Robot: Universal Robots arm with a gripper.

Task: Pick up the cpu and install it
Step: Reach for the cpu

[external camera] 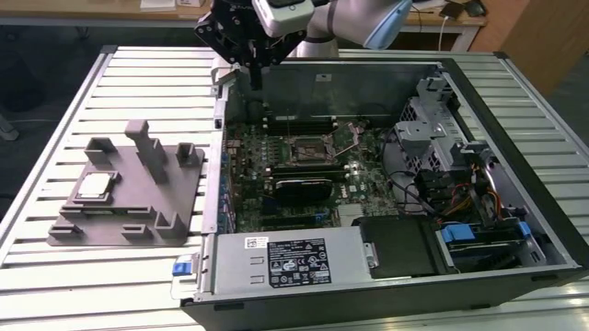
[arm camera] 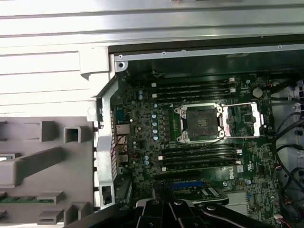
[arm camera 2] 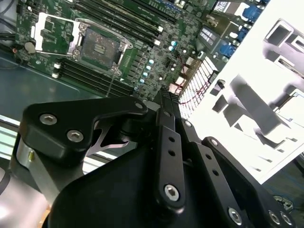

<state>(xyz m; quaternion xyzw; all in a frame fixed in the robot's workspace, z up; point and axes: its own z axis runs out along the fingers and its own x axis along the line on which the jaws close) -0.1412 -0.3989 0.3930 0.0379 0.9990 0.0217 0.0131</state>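
A slatted metal table (external camera: 138, 76) carries an open desktop computer case (external camera: 350, 83) lying on its side, with a grey plastic fixture block (external camera: 138, 221) just beside it at the exterior view's left. The pale robot arm (external camera: 363, 24) comes in from the far side and bends down over the case's far wall. The power supply (external camera: 290, 258) along the near edge bears a black printed label (external camera: 297, 261) with white text and symbols. The motherboard (arm camera: 142, 137) fills the case floor. The gripper (external camera: 255, 77) points straight down above the far left corner of the case, fingers pinched together with nothing between them, as the second wrist view (arm camera 2: 165, 97) also shows. The black CPU socket (arm camera: 198, 122) stands open, its metal frame swung aside. The cpu (external camera: 96, 187) lies flat in a recess of the fixture block, well apart from the gripper.
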